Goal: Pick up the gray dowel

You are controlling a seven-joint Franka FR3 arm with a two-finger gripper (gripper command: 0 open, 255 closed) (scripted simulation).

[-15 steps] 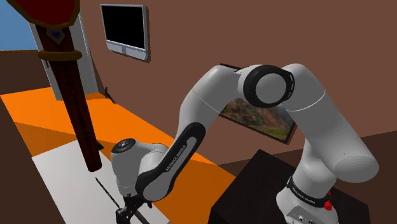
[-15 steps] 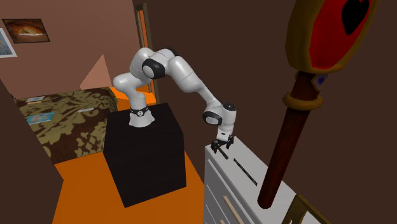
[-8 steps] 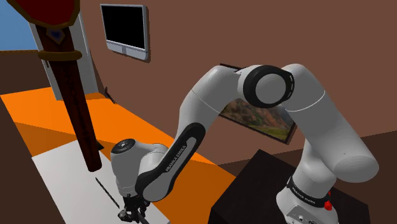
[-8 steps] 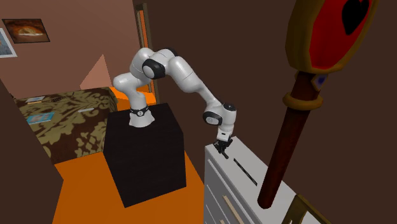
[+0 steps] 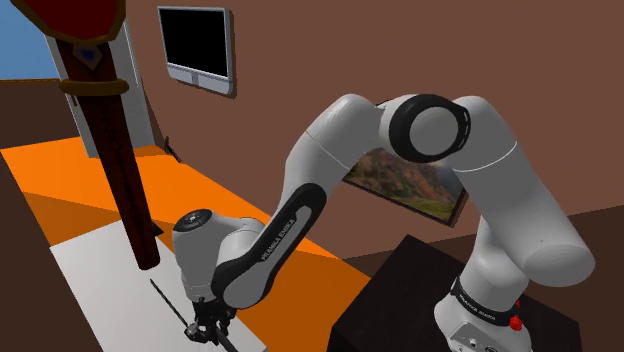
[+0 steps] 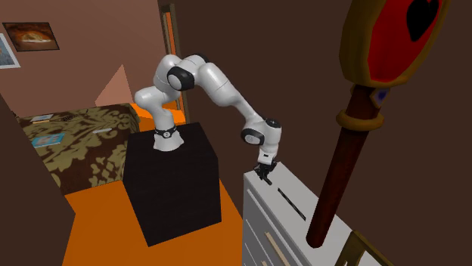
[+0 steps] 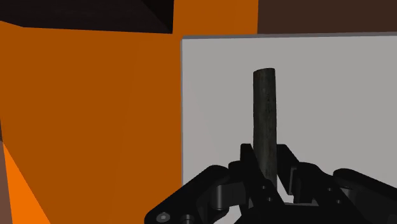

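Gripping the dowel (image 7: 265, 114) between both black fingers of the gripper (image 7: 265, 164): closed in on its two sides at the end nearest the hand, with no gap to be made out in the wrist view. Dark grey, slim and round, running straight out from the fingertips over the pale top of the cabinet (image 7: 331, 95), close beside that top's edge, with orange floor (image 7: 89, 114) beyond the drop. Cannot tell from these views whether clear of the top or resting on it.

Judged as the moment to lift. Keep the squeeze firm and steady. Held near one end rather than at the middle, so likely to droop or swivel at the far tip once unsupported. Raise straight up, slowly, without twisting the wrist, so as not to drag the free end across the top. Watch for slipping on so thin and smooth a rod.

From the shoulder view, gripper (image 5: 205, 330) low over the pale top, dowel (image 5: 166, 300) stretching away from it on the side away from a tall red-brown post; the thin dark line toward the foot of the post is a separate thing. Avoid swinging toward that post while rising. In the second exterior view, gripper (image 6: 264, 173) at the cabinet's (image 6: 302, 189) corner nearest the black stand (image 6: 174, 189).
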